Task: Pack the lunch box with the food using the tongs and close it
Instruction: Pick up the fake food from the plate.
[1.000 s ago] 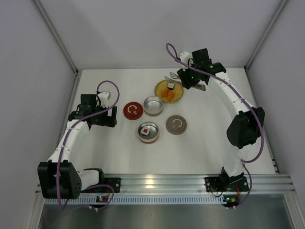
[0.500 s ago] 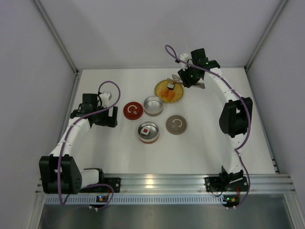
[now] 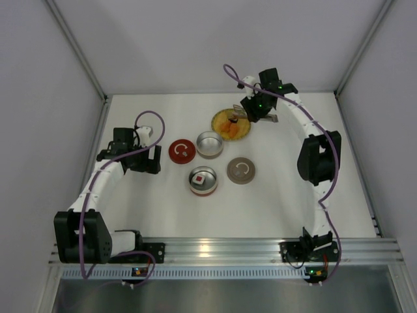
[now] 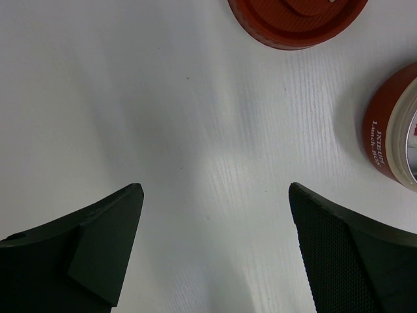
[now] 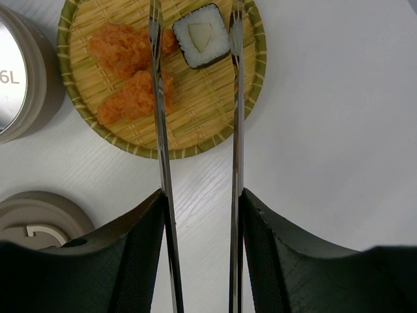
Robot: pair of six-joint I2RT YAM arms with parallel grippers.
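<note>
My right gripper (image 5: 201, 195) is shut on the silver tongs (image 5: 160, 130), whose two arms run forward along its fingers and out over the yellow woven plate (image 5: 195, 124). A white-and-black cube (image 5: 201, 35) lies on the plate between the tong arms near their tips, with a gap on each side. Orange chunks (image 5: 130, 72) lie to its left, partly under the left tong arm. The red lunch box (image 3: 203, 182) holds a white cube with a red top (image 3: 200, 178). My left gripper (image 4: 215, 189) hangs open over bare table, holding nothing.
A silver-grey lunch box (image 3: 209, 144) stands just left of the plate. A red lid (image 3: 182, 150) and a brown lid (image 3: 241, 170) lie flat on the table. White walls close in the back and sides.
My right arm has lowered the tongs over the plate, and the tong arms have spread a little. The left arm has barely shifted.
</note>
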